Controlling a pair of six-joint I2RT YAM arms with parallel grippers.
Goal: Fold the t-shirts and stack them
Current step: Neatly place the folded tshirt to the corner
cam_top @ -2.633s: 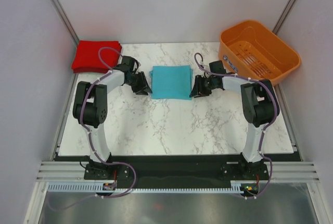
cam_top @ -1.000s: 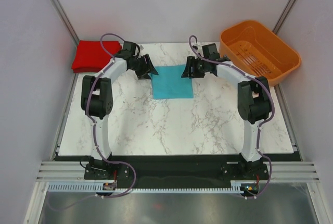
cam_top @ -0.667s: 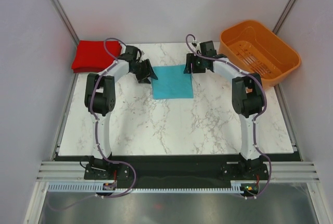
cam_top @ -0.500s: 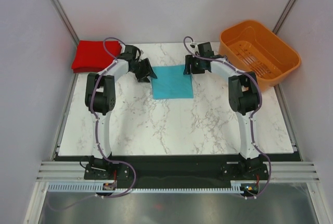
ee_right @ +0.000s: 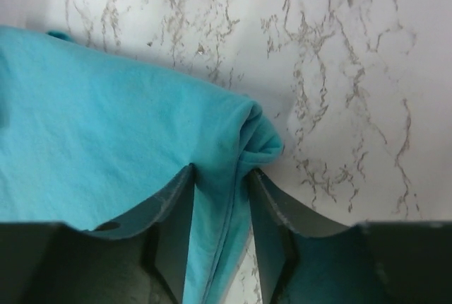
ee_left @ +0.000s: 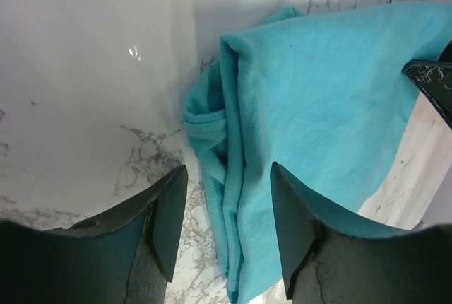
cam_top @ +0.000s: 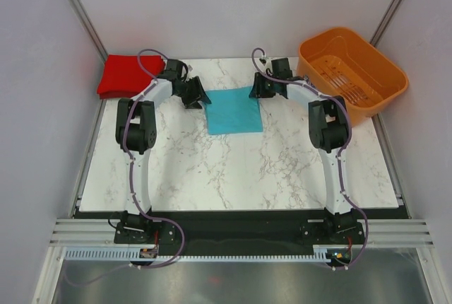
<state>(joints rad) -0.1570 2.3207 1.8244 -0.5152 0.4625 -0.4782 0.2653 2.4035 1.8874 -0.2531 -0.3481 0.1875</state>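
**Teal t-shirt point(cam_top: 234, 112) folded flat, far centre**

Straddles its folded left edge with left gripper point(ee_left: 227, 170) part-open, not pinching. Straddles bunched far-right corner with right gripper point(ee_right: 220, 171). Lies on marble table point(cam_top: 212, 170), red t-shirt point(cam_top: 127, 74) far-left, orange slotted basket point(cam_top: 353, 71) far-right.

No text, label, brand or number can be read in any view. Small coloured specks point(cam_top: 147, 251) along the lower edge of the overhead view may be stickers, but are too small to read.
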